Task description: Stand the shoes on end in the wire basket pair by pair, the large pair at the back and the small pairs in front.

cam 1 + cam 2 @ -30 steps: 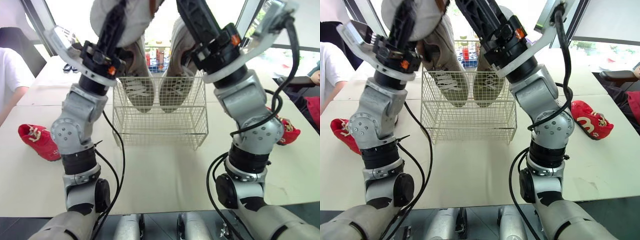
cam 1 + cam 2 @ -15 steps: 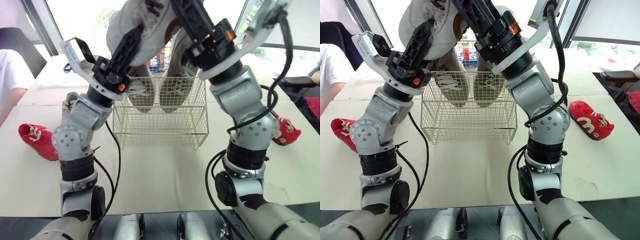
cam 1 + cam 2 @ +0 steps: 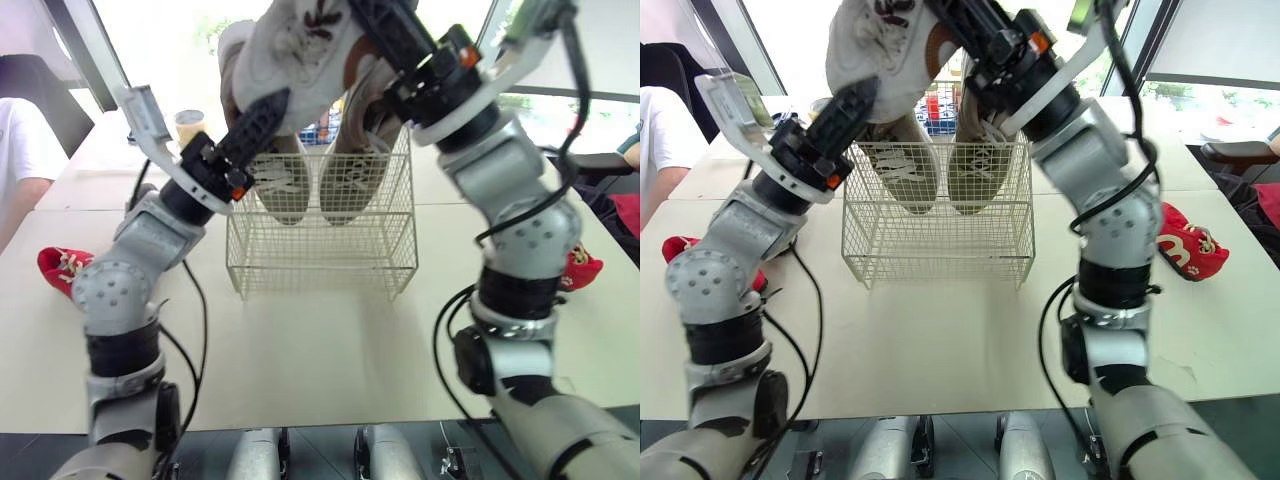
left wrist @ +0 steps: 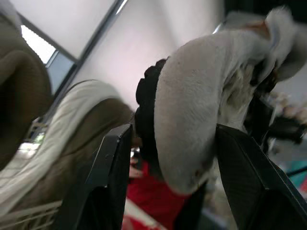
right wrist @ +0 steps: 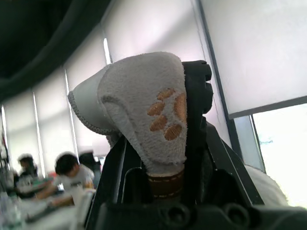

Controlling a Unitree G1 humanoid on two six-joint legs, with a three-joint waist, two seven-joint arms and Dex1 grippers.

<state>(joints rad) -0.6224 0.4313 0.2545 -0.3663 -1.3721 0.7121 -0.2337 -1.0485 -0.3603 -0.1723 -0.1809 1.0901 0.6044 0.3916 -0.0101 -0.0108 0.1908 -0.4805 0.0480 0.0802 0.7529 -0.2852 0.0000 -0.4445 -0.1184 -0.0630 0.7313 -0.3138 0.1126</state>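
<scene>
A small grey shoe (image 3: 300, 45) with an orange paw print hangs high above the wire basket (image 3: 320, 250). My right gripper (image 5: 160, 115) is shut on its heel. My left gripper (image 4: 172, 132) stands open around the shoe's toe end, its fingers (image 4: 112, 182) spread on either side. The large beige pair (image 3: 285, 180) stands on end at the back of the basket. One red shoe (image 3: 62, 270) lies on the table to the left, another red shoe (image 3: 1185, 245) to the right.
The basket's front half holds nothing. A person in a white shirt (image 3: 20, 160) sits at the far left. A cup (image 3: 188, 125) stands behind my left arm. Bare table (image 3: 320, 350) stretches in front of the basket.
My right gripper has closed on the grey shoe's heel and my left gripper has opened. The left arm has dropped lower and leaned over; the shoe now sits further right.
</scene>
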